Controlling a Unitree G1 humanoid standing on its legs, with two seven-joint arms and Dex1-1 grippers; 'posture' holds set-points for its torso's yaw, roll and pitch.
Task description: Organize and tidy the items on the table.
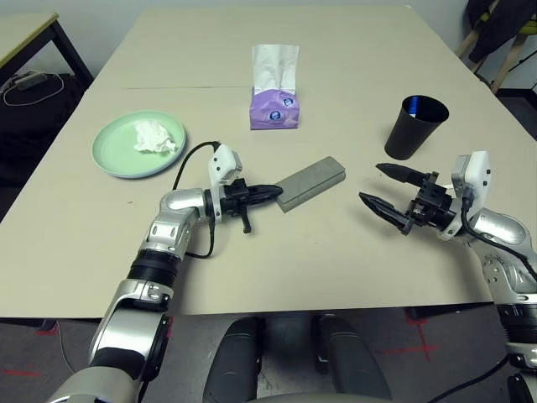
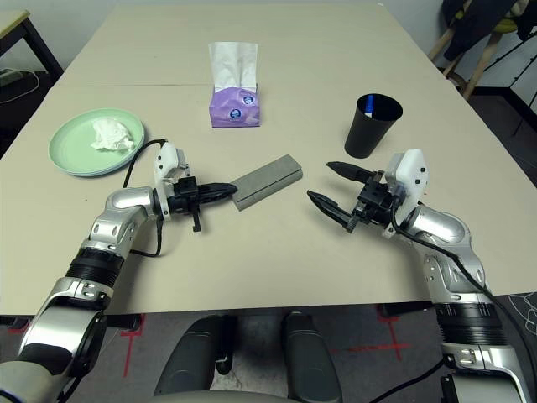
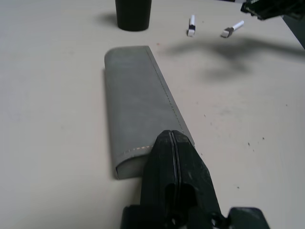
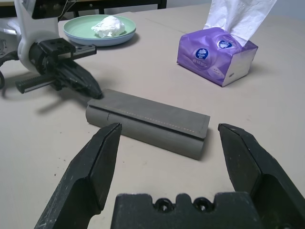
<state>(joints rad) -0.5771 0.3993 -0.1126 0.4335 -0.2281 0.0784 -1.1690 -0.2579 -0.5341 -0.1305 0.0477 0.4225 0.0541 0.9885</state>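
My right gripper [image 1: 388, 188] hovers with fingers spread wide, holding nothing. My left gripper [image 1: 273, 193] is clenched, its tips touching the near end of the grey case [image 1: 312, 183]. The case lies flat mid-table, long axis slanting away toward my right. Farther off stands a purple tissue box [image 1: 274, 107]; its label is unreadable.

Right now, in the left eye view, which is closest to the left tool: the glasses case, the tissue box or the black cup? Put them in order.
From the left tool:
1. Glasses case, touching its tip.
2. Tissue box, farther back on the table.
3. Black cup, far over on the right side.
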